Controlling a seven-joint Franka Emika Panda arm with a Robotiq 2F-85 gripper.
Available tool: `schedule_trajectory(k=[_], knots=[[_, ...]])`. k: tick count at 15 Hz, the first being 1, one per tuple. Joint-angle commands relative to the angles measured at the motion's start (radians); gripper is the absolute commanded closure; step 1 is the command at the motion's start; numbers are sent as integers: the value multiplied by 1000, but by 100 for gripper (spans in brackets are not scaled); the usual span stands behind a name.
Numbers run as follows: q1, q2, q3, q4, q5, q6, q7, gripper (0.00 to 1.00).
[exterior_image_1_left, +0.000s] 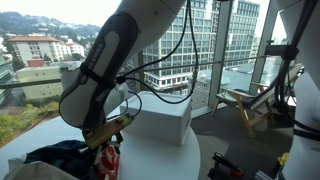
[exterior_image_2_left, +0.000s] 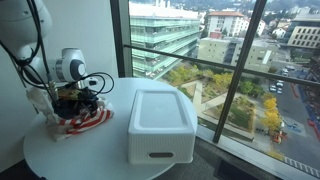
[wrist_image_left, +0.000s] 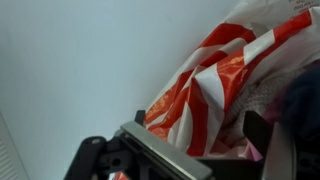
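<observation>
round white table (exterior_image_2_left: 105, 165) by the window (exterior_image_2_left: 235, 70) holds a red-and-white striped bag (exterior_image_2_left: 88, 121) near the white box (exterior_image_2_left: 160, 122). your gripper (exterior_image_2_left: 77, 102) hangs open right at the bag, maybe touching it. it looks thin, light, slippery; pinch a bunched fold.

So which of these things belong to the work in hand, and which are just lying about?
In hand:
- gripper, open, right at the bag
- red-and-white striped plastic bag
- dark blue cloth bunched inside the bag

Lying about:
- white lidded bin
- round white table
- folding chair by the window
</observation>
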Motion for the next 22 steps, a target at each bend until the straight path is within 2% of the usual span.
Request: schedule_trajectory(k=[1, 8, 11, 14, 15, 16, 17, 22], knots=[[46, -8, -9, -30, -37, 111, -5, 0], [187, -2, -115, -78, -316, 221, 77, 0], [239, -3, -173, -81, -446, 237, 139, 0], [257, 2, -200, -73, -538, 210, 202, 0], [246, 2, -189, -71, -541, 189, 202, 25], [242, 3, -187, -70, -554, 176, 211, 26], [231, 2, -178, -71, -553, 167, 211, 32], [207, -4, -154, -71, -532, 122, 201, 72]])
